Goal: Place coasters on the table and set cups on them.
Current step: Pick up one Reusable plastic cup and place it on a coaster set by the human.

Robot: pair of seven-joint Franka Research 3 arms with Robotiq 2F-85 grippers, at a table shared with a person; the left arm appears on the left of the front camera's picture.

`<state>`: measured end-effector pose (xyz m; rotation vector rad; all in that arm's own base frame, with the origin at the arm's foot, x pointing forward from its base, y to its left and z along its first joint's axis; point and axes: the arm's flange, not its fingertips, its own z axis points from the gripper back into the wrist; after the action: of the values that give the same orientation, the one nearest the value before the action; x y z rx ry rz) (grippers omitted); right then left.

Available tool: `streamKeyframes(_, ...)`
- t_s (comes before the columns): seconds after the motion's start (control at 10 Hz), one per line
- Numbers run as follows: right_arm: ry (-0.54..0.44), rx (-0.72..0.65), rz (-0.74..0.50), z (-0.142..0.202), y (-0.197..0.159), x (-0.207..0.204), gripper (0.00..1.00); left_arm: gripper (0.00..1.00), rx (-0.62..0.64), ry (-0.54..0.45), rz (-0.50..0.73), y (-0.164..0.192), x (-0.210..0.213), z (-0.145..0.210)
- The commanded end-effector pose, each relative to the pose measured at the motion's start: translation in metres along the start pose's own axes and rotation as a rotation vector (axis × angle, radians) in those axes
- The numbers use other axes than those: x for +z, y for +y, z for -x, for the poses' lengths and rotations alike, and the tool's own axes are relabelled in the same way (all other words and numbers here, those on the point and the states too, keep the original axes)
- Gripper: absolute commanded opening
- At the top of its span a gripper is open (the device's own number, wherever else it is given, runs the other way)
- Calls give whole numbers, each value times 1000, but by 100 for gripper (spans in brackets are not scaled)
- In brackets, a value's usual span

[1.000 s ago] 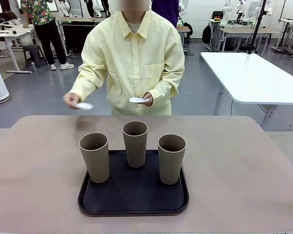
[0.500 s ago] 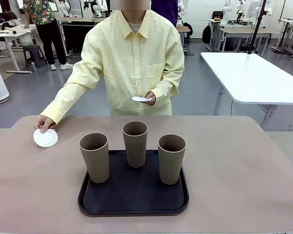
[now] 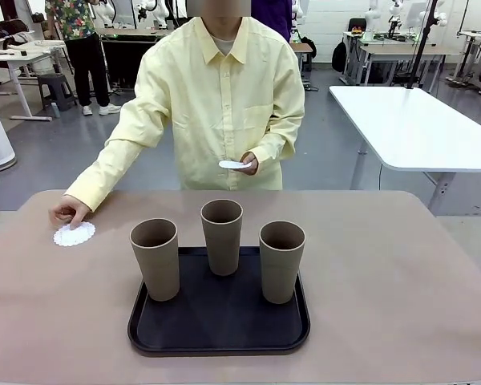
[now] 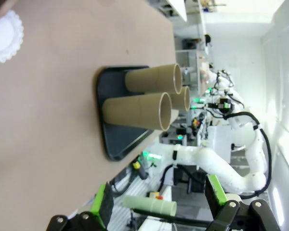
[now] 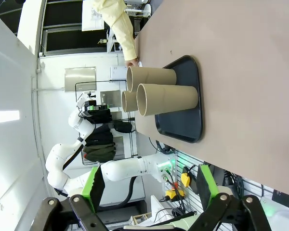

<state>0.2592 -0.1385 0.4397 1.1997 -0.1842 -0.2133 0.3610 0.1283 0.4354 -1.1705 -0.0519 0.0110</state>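
Left hand point(image 4: 158, 192) and right hand point(image 5: 149, 180) both spread apart, empty; person point(image 3: 220, 96) sets first coaster point(image 3: 74, 235) far left on desk point(image 3: 401, 265); second coaster point(image 3: 231, 164) likely next

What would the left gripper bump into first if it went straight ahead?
Probably the nearest cup on the black tray. The left gripper points roughly at it across the table, though depth is hard to judge.

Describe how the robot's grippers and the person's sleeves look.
The left gripper and right gripper are alike: black jointed two-finger linkages with silver pivot pins and bright green pads. The left arm and right arm are white, rounded and segmented. The person wears a pale yellow collared shirt with long, loose sleeves ending in cuffs.
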Motion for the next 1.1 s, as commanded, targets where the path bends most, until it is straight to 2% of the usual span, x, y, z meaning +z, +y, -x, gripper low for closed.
streamKeyframes(0.0, -3, -7, -5, 0, -1, 1, 100, 100, -4, 3, 5, -1, 0, 1)
streamKeyframes(0.5, -3, -7, -5, 0, -1, 1, 100, 100, 0, 0, 0, 0, 0, 0)
streamKeyframes(0.7, -3, -7, -5, 0, -1, 1, 100, 100, -214, 13, -195, -22, -14, -6)
streamKeyframes(1.0, -3, -7, -5, 0, -1, 1, 100, 100, -616, 143, -470, -51, -56, -14)
